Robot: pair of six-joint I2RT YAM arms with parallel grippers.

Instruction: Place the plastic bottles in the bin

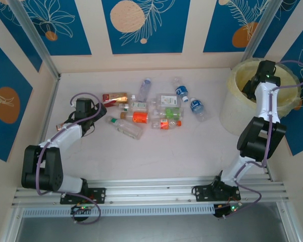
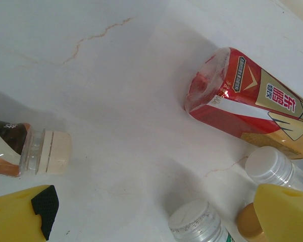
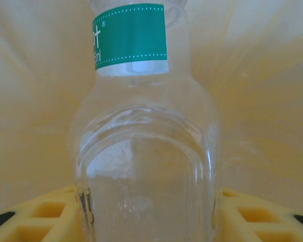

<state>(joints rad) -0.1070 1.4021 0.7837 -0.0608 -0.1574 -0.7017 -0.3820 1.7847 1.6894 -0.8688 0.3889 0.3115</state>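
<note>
Several plastic bottles (image 1: 156, 113) lie scattered mid-table. My left gripper (image 1: 93, 108) hovers at the left end of that pile, open (image 2: 156, 224) with nothing between its yellow fingers (image 2: 20, 214). A red and gold bottle (image 2: 247, 101) lies ahead of it. A white-capped bottle (image 2: 197, 222) lies close by the right finger. A brown bottle with a cream cap (image 2: 25, 151) lies to the left. My right gripper (image 1: 252, 84) hangs over the pale yellow bin (image 1: 232, 80), shut (image 3: 146, 222) on a clear bottle with a green label (image 3: 141, 151). The bin's inner wall (image 3: 272, 101) is behind it.
The bin stands at the table's far right, against the side wall. Blue-labelled bottles (image 1: 189, 99) lie between the pile and the bin. An orange-labelled bottle (image 1: 140, 117) and a clear one (image 1: 126, 127) lie in the pile. Bare table lies in front of the pile.
</note>
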